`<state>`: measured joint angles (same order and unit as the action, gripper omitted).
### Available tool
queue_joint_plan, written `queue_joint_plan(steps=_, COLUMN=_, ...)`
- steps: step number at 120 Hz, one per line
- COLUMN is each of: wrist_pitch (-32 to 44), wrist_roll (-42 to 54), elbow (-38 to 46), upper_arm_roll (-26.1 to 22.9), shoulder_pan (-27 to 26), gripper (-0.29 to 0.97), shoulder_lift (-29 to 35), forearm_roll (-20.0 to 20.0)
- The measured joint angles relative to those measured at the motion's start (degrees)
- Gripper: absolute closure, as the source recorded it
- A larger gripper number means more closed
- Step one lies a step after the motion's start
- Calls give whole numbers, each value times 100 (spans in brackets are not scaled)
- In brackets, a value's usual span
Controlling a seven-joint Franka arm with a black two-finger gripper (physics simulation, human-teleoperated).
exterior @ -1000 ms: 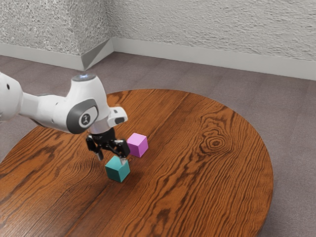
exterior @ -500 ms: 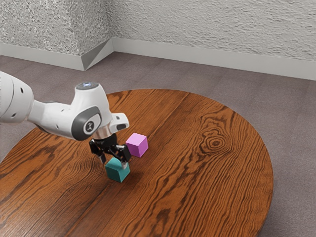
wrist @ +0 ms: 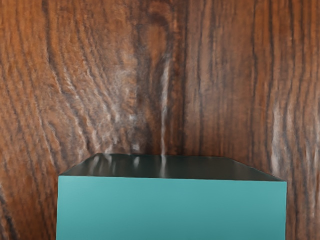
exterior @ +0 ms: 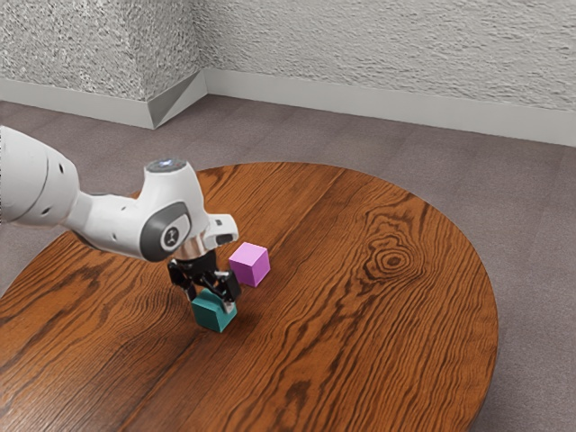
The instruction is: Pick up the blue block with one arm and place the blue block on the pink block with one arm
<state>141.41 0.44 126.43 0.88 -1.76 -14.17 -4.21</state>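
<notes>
The blue block (exterior: 214, 314), teal in colour, rests on the round wooden table (exterior: 387, 297) toward the exterior view's left. My gripper (exterior: 209, 295) points straight down over it, open, with a black finger on either side of the block's top. In the wrist view the blue block (wrist: 170, 210) sits close under my hand, its top face broad against the wood grain. The pink block (exterior: 249, 264) stands on the table just behind the blue one, toward the exterior view's right, apart from it and from my fingers.
The table's rim (exterior: 490, 333) curves round on the exterior view's right, with bare wood between it and the blocks. Beyond it lie grey floor and a rough white wall (exterior: 378, 45).
My hand has come down from just above the blue block until its fingers straddle the block's top. Neither block has moved.
</notes>
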Motion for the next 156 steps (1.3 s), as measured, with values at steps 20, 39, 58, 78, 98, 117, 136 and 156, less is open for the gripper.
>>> queue_joint_plan(steps=20, wrist_pitch=131, wrist_roll=47, elbow=20, upper_arm_roll=-7, shoulder_pan=2, gripper=0, shoulder_lift=-92, forearm_roll=-21)
queue_joint_plan(steps=39, wrist_pitch=245, wrist_roll=74, elbow=55, upper_arm_roll=-4, shoulder_pan=2, gripper=9, shoulder_lift=-98, forearm_roll=-55)
queue_joint_plan(steps=58, wrist_pitch=296, wrist_roll=73, elbow=81, upper_arm_roll=-1, shoulder_pan=-1, gripper=27, shoulder_lift=-118, forearm_roll=-55)
queue_joint_plan(steps=78, wrist_pitch=311, wrist_roll=27, elbow=34, upper_arm_roll=2, shoulder_pan=-55, gripper=32, shoulder_lift=68, forearm_roll=78)
queue_joint_plan(steps=98, wrist_pitch=281, wrist_roll=-27, elbow=-220, upper_arm_roll=0, shoulder_pan=-79, gripper=34, shoulder_lift=370, forearm_roll=297)
queue_joint_plan(steps=117, wrist_pitch=-17, wrist_roll=-67, elbow=-1252, upper_arm_roll=-68, shoulder_pan=-55, gripper=33, shoulder_lift=-15, forearm_roll=572)
queue_joint_plan(steps=136, wrist_pitch=-255, wrist_roll=-73, elbow=-1880, upper_arm_roll=-84, shoulder_pan=-19, gripper=33, shoulder_lift=-482, forearm_roll=651)
queue_joint_plan(steps=156, wrist_pitch=-368, wrist_roll=-62, elbow=-2076, upper_arm_roll=-90, shoulder_pan=23, gripper=33, shoulder_lift=-735, forearm_roll=661)
